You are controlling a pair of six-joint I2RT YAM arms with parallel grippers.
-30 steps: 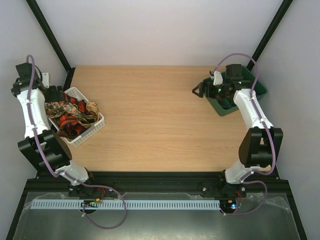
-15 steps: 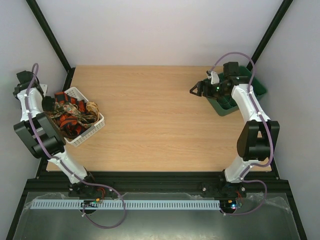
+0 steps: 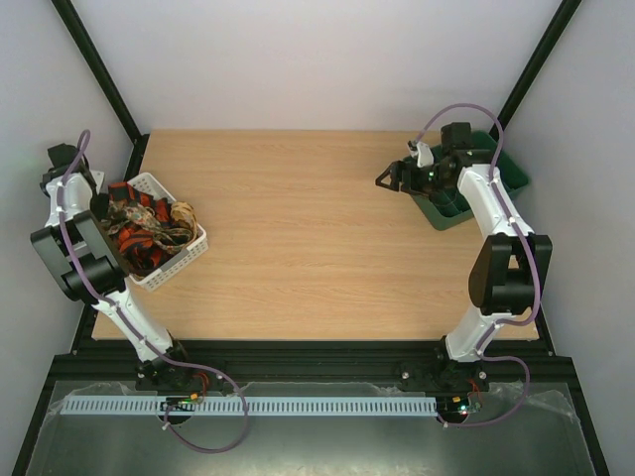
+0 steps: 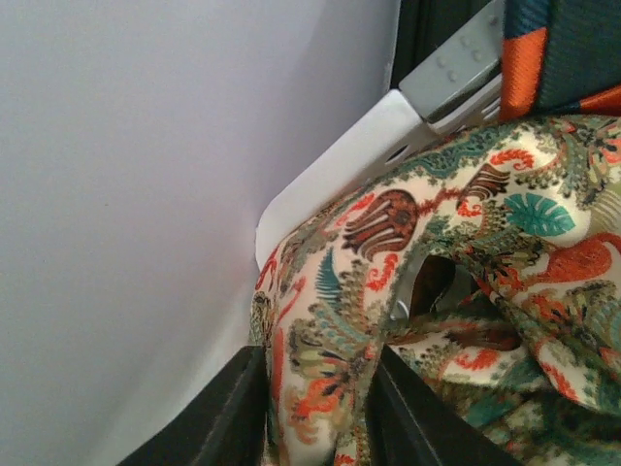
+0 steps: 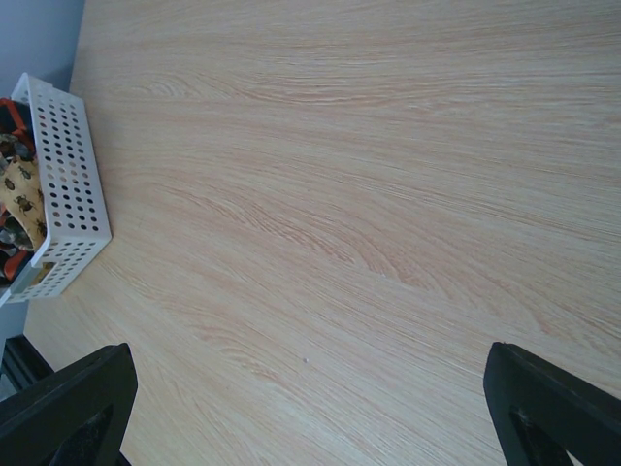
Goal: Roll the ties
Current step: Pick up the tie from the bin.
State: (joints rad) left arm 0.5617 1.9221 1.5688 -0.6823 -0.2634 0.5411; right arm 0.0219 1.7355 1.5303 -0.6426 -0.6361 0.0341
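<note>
Several ties (image 3: 149,226) lie tangled in a white basket (image 3: 189,260) at the table's left edge. My left gripper (image 3: 102,203) is at the basket's back-left corner. In the left wrist view its black fingers (image 4: 221,419) pinch a fold of a cream tie with a red and teal floral print (image 4: 456,223), so the left gripper (image 4: 315,417) is shut on it. An orange and teal tie (image 4: 553,49) lies behind. My right gripper (image 3: 387,180) hovers open over bare wood at the right, with nothing between its fingers (image 5: 87,398).
A green tray (image 3: 451,210) sits at the back right under the right arm. The right wrist view shows the white basket (image 5: 68,184) far off, with wood table (image 5: 369,194) between. A wall stands close beside the basket's left side.
My left gripper has moved to the basket's back-left corner and closed on the cream floral tie. The right gripper has shifted slightly left and stays open.
</note>
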